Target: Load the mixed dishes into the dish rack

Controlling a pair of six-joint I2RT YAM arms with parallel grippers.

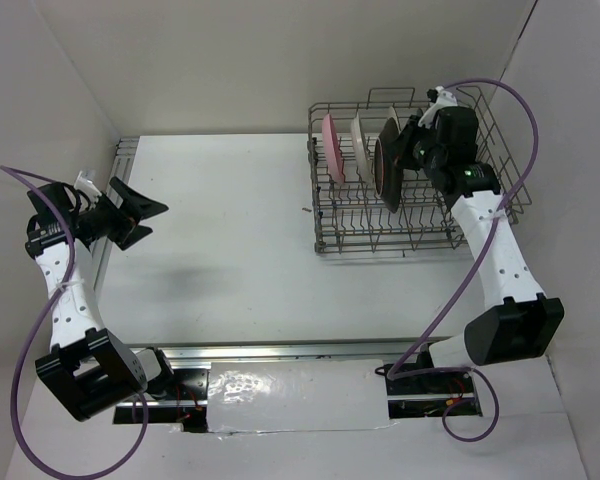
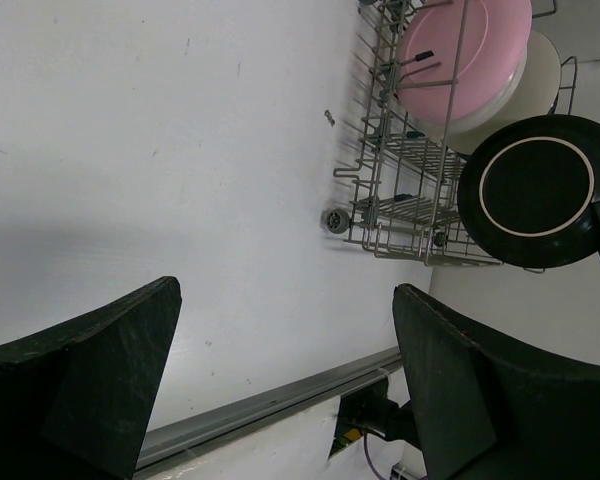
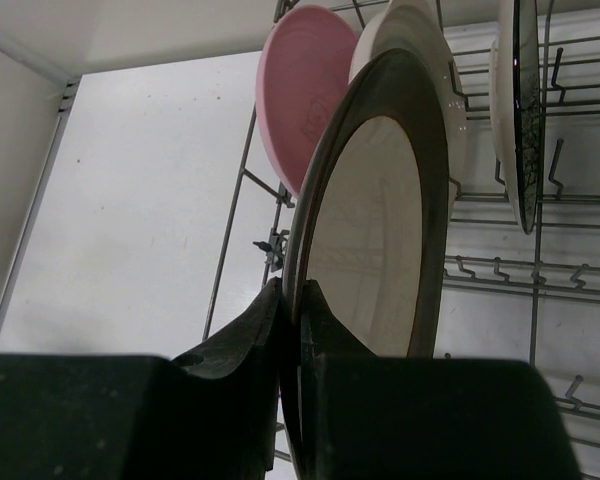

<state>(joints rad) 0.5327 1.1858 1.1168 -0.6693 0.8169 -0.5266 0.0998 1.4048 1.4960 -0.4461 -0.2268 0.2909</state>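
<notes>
Between the clenched right jaws, the brown-rimmed plate (image 3: 380,220) stood upright over the rack (image 1: 370,248), beside a cream plate (image 1: 359,150); slotting looked underway, calling for lowering between tines, then release. Left jaws gaped, empty.

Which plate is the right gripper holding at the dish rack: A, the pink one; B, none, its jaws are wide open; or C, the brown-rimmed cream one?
C: the right gripper is pinched on the edge of the brown-rimmed cream plate, while the pink plate stands free in the dish rack.
</notes>
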